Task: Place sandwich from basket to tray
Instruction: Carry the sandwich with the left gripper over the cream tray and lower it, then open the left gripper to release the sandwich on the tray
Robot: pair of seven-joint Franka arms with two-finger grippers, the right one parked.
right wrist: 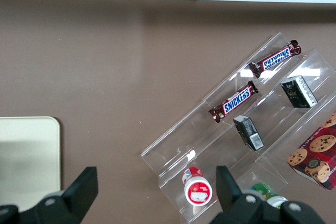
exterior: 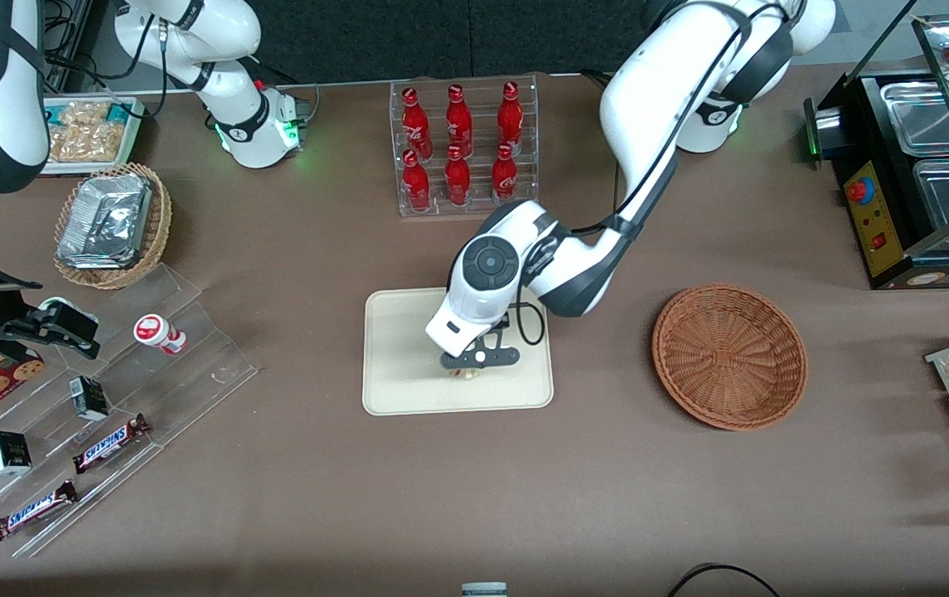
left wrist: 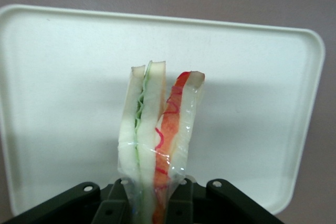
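The gripper (exterior: 469, 371) is over the tray (exterior: 395, 390), its fingers (left wrist: 181, 195) squeezing the sandwich (left wrist: 157, 140). The basket (exterior: 728, 356) sits nearby on the desk (exterior: 474, 497).

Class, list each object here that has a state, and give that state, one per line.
gripper: shut on the sandwich, above the tray
sandwich: wrapped, held upright, over the tray
tray: nothing lying on it
basket: empty
red bottles: capped, upright in their rack

Sandwich over tray, basket bare.
Wrapped sandwich (left wrist: 157, 145) upright in gripper (left wrist: 152, 195), pinched, above cream tray (exterior: 408, 390) at frame centre; reddish wicker basket (exterior: 729, 356) centre-right, apart.
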